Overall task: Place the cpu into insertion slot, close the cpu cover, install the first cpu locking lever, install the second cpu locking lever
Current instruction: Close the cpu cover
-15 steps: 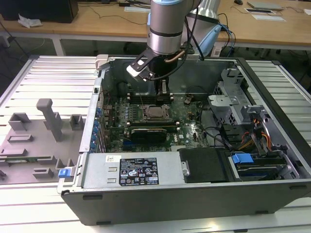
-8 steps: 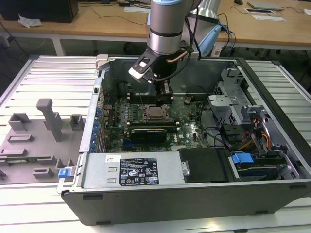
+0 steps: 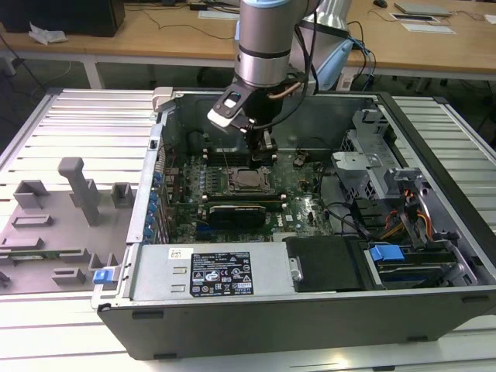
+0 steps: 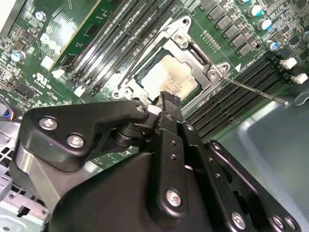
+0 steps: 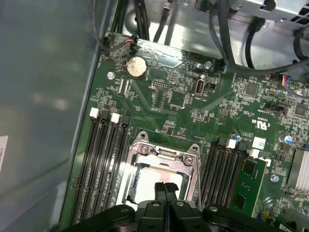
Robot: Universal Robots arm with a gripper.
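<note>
Viewing the open computer case (image 3: 232, 325) on the slatted worktop (image 3: 85, 124), I see the arm reaching down into it, with the gripper (image 3: 266, 159) hanging just above the insertion slot (image 5: 137, 145) near the middle of the green motherboard (image 5: 183, 96).

- **Gripper.** In both wrist views the two black fingers are pressed together at their tips. I can make out nothing held between them. The tips hover over the near edge of the socket, close to it; I cannot tell whether they touch it.
- **CPU.** The cpu (image 4: 169, 77) lies flat inside the insertion slot, its pale metal top showing through the square window.
- **Cover.** The cpu cover (image 4: 195, 57) appears to lie down over the chip, framing it on all sides.
- **Lever.** In the second wrist view a thin metal locking lever (image 4: 256, 91) sticks out from one corner of the socket and runs across the black memory slots (image 4: 231, 96). I cannot tell whether it is latched.
- **Surroundings.** Memory slots flank the socket on both sides. A coin cell battery (image 5: 135, 66) sits on the board beyond the socket. A grey fixture tray (image 3: 54, 225) rests on the worktop at the exterior view's left, right beside the case.
</note>
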